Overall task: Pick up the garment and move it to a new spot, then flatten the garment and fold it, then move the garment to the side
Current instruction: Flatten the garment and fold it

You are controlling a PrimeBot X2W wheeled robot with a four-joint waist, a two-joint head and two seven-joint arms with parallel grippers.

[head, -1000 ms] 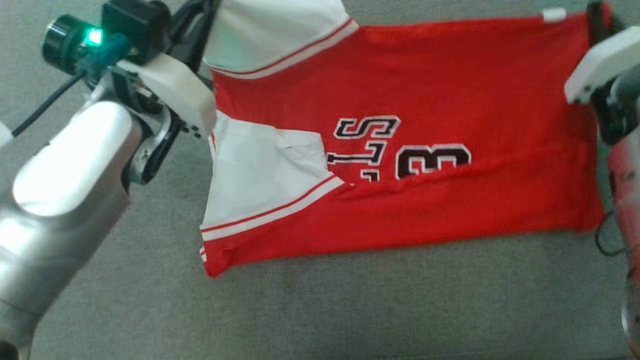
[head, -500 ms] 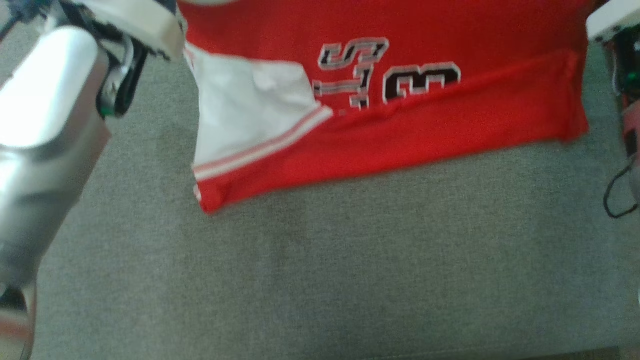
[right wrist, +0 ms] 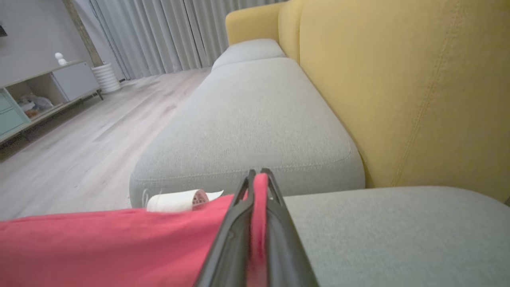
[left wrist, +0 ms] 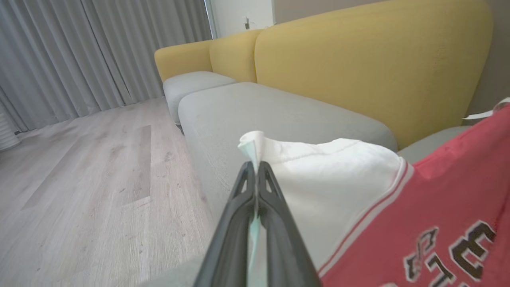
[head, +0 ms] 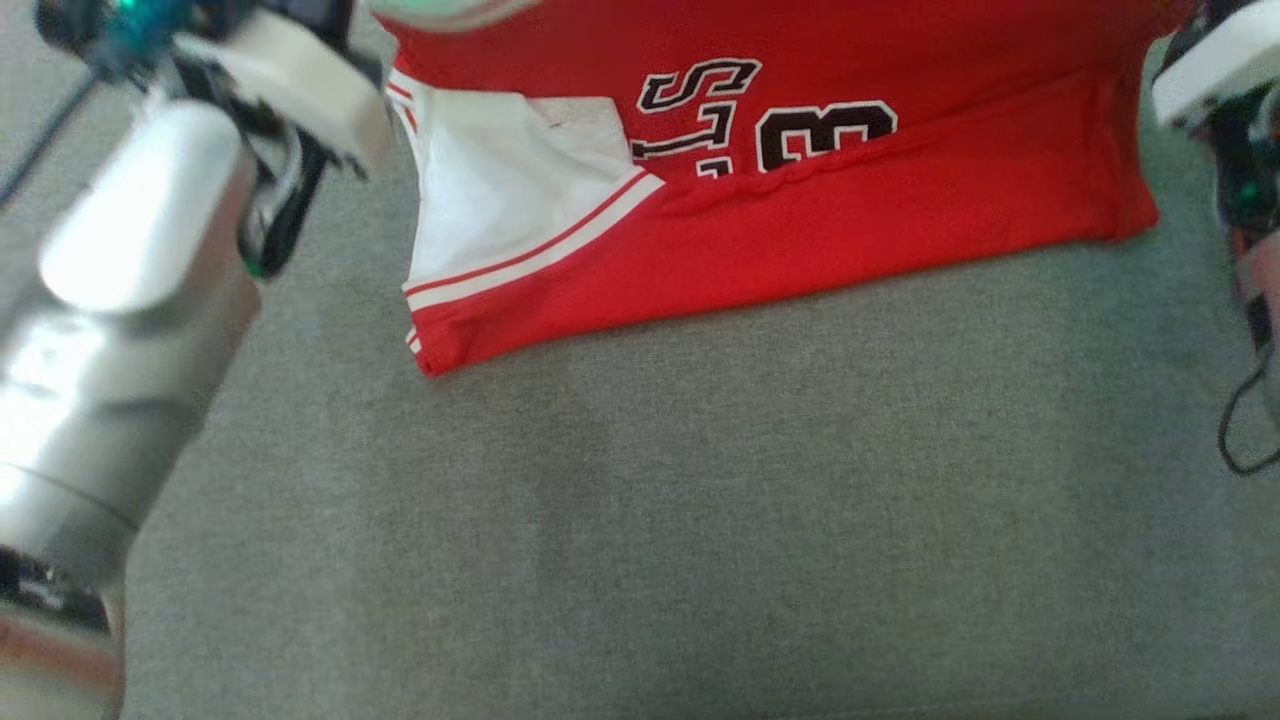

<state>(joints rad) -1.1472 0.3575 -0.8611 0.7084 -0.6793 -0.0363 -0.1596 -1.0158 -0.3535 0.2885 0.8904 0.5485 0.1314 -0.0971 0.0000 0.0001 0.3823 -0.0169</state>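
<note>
Left tool (left wrist: 255, 165): long dark fingers pressed together, pinching the white sleeve corner of the red knit sports jersey (head: 850, 230) with white striped sleeve panels and black lettering.
Right tool (right wrist: 259, 173): also clamped narrow, with a red edge of the jersey caught between its fingers.
Jersey position: stretched between both tools, far edge raised, near part lying on the grey woven sofa seat cushion (head: 700, 540). A lower band is folded up over the bottom of the lettering.
Change: arms have moved the jersey away from the near side, so jersey and both arms sit higher in frame than a second ago, with more cushion in front. That is arm and jersey motion. Relative to the tools the cloth looks the same: same fold line, same grips.
Meaning for task: probably mid-fold or mid-carry by the far edge. No release yet, fold not finished, move to the side not begun.
Surroundings: mustard yellow padded sofa backrest (left wrist: 358, 71) close behind the jersey. Pale wood plank floor (left wrist: 99, 179), grey pleated curtains (left wrist: 79, 52) and a low grey-and-teal cabinet (right wrist: 40, 95) are well apart. Thin black cable (head: 1240, 440) loops by the right arm.
Obstacles: nothing seen lying on the near cushion. The backrest limits room on the far side. Small white rolled piece (right wrist: 175, 201) sits at the red edge, maybe a label, cannot tell.
</note>
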